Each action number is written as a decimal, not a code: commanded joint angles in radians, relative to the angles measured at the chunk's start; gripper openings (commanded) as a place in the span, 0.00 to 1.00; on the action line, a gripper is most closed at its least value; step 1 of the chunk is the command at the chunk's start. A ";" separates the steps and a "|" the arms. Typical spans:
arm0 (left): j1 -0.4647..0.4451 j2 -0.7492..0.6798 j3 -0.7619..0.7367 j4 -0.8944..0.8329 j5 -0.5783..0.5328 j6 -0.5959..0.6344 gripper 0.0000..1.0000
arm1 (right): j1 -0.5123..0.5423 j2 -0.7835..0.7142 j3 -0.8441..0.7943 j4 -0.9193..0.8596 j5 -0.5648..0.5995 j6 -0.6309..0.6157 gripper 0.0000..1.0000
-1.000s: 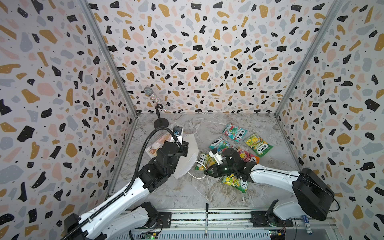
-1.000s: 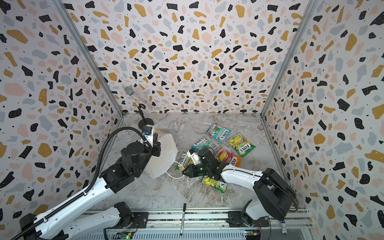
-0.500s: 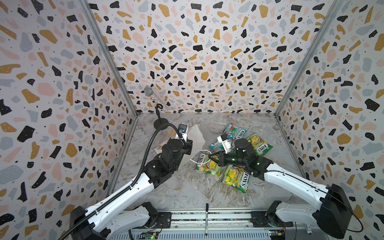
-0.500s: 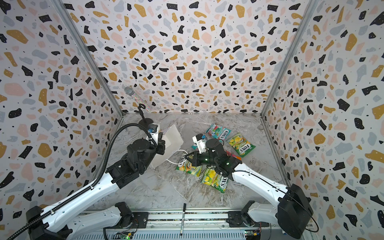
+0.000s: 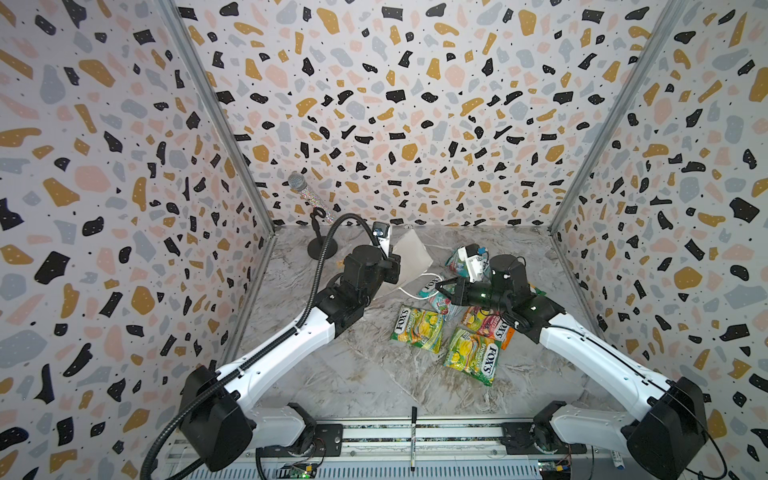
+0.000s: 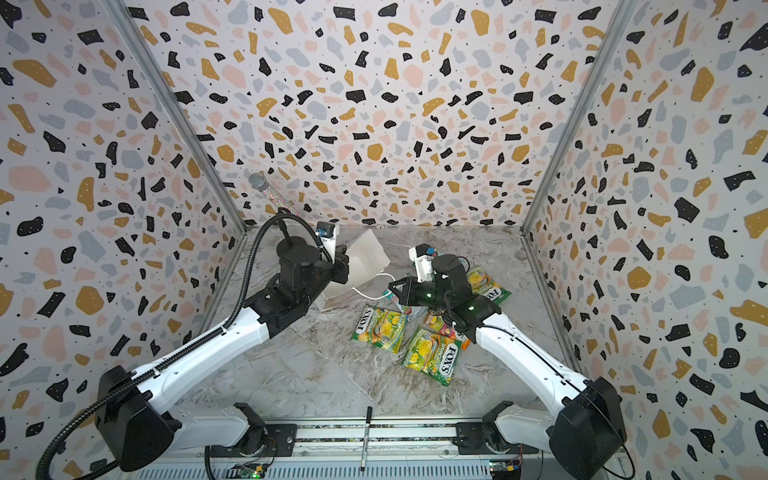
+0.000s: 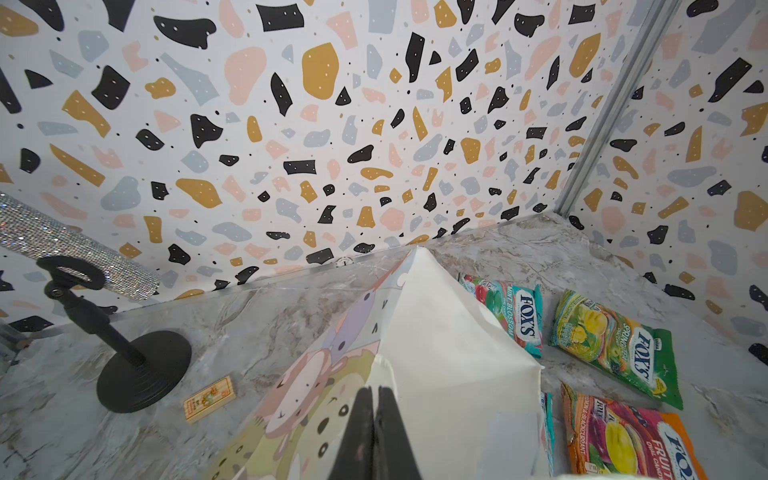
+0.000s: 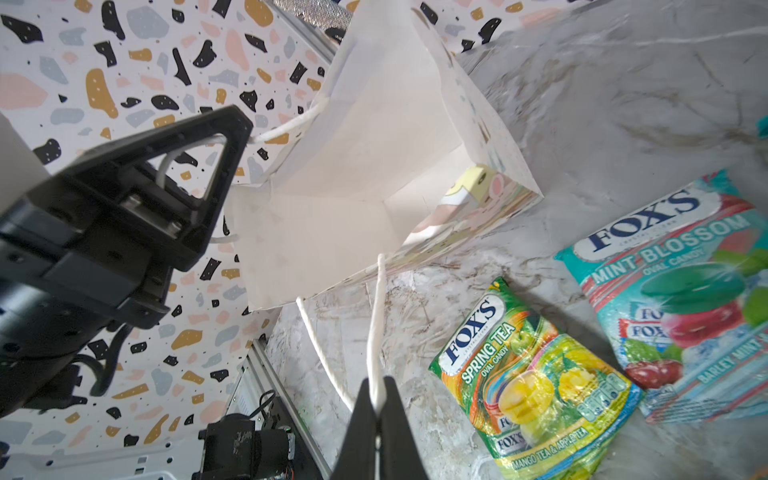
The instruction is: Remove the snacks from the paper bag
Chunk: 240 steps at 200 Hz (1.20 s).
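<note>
Six snacks [image 5: 471, 360] lie loose on the worktop [image 5: 353, 374] beside the paper bag [image 5: 409, 259]'s mouth. Beyond them the right tool [image 8: 377, 386], closed, pinches a cord handle [image 8: 375, 316]. The left tool [image 7: 373, 392] is clamped shut at the bag's rim. Within a second the right has risen while the left has shifted the bag level. Its inside looks empty, so unpacking seems finished.

1. Mic [image 5: 297, 181]: silver mesh head, glitter body, held tilted in clip of black stand [image 5: 316, 226].
2. Stand's round base [image 5: 322, 249] sits at back-left corner of tabletop [image 5: 353, 386].
3. Small tan card [image 7: 210, 398] lies flat near base, not touching.
4. Black marker pen [image 5: 413, 436] lies across front rail [image 5: 457, 434], approx. mid.
5. Tabletop: grey marble look.
6. Walls [image 5: 415, 104] on 3 sides: terrazzo print w/ black, ochre, pink & grey chips on white.
</note>
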 commanded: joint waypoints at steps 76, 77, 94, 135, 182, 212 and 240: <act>0.122 0.152 0.116 0.071 0.218 -0.092 0.00 | -0.072 0.092 0.144 0.002 -0.010 0.031 0.00; 0.124 0.154 0.117 0.071 0.220 -0.093 0.00 | -0.072 0.093 0.146 0.001 -0.011 0.030 0.00; 0.143 0.176 0.128 0.074 0.242 -0.104 0.00 | -0.076 0.135 0.182 0.004 -0.012 0.028 0.00; 0.183 0.223 0.173 0.073 0.271 -0.120 0.00 | -0.078 0.248 0.318 -0.001 -0.024 0.014 0.13; 0.201 0.237 0.189 0.062 0.279 -0.116 0.26 | -0.078 0.366 0.475 -0.057 -0.043 -0.011 0.31; 0.206 0.227 0.207 0.042 0.266 -0.096 0.50 | -0.078 0.412 0.571 -0.108 -0.039 -0.047 0.45; 0.205 0.209 0.232 0.018 0.230 -0.062 0.71 | -0.080 0.444 0.658 -0.142 -0.024 -0.079 0.58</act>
